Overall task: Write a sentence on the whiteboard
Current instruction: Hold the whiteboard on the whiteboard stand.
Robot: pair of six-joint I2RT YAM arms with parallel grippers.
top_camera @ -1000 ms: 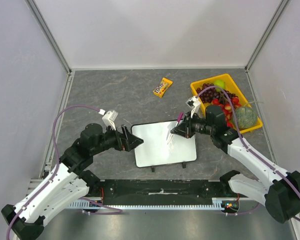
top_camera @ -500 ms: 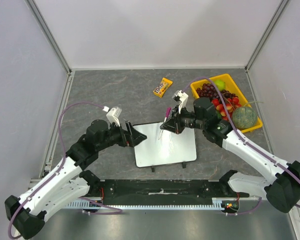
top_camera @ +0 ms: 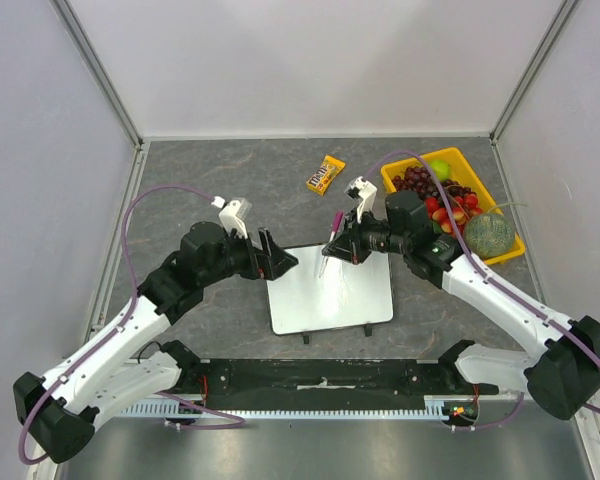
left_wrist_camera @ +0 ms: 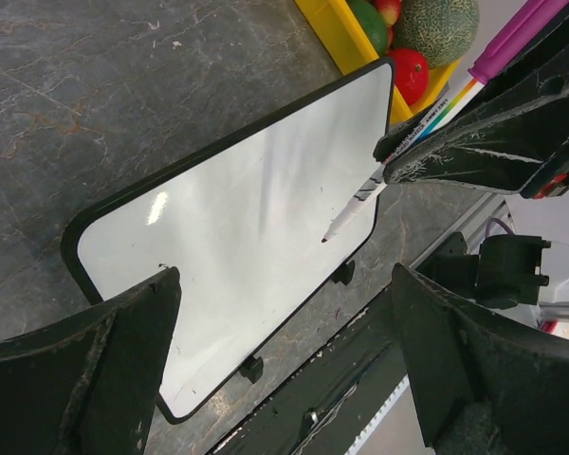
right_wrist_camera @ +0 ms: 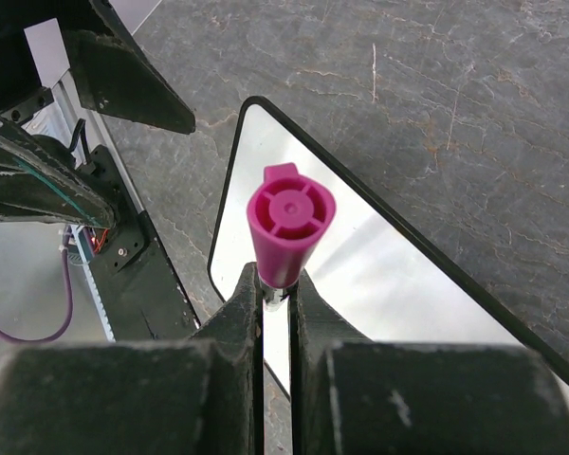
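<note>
Right claw (top_camera: 346, 243) clamped on pink-capped marker (top_camera: 329, 247), tip over far-left part of whiteboard (top_camera: 332, 295); contact unclear. Left claw (top_camera: 278, 256) spread apart, empty, at board's far-left corner. Board lies mid worktop (top_camera: 230, 190), toward near edge; surface looks blank. Judgement: board light, stiff, slick, on small feet, likely skids under pen pressure; pin by left rim. Versus second ago: right claw shifted slightly left; left claw edged closer.

The whiteboard (left_wrist_camera: 247, 246) has a smooth, glossy face with streaked glare and a thin black rim. The bench (left_wrist_camera: 95, 95) is matt grey, stone-veined. The marker (right_wrist_camera: 289, 223) has a smooth magenta plastic cap. On the right gripper (right_wrist_camera: 277, 289) the jaws are matt black, scuffed pale. The tray (left_wrist_camera: 332, 28) is shiny yellow plastic.
</note>
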